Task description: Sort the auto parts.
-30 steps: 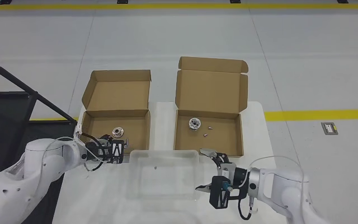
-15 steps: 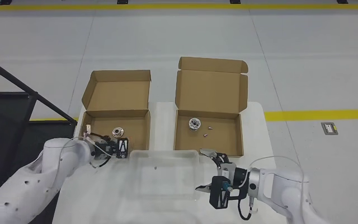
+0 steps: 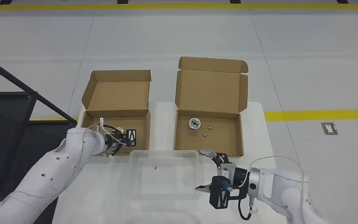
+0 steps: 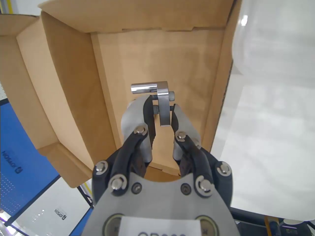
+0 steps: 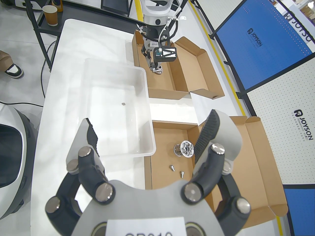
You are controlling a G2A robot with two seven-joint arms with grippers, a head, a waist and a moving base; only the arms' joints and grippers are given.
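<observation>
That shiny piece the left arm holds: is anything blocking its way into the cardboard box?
Nothing visible does. The left gripper holds the metal part over the open cardboard box, where a round metal part lies on the floor, mostly hidden by the gripper.

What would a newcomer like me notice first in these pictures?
The left tool grips a shiny metal part over the open left cardboard box. The right tool hangs wide open at the edge of a clear plastic tray. Next to it is the right cardboard box, where a round metal part and two small screws lie.
</observation>
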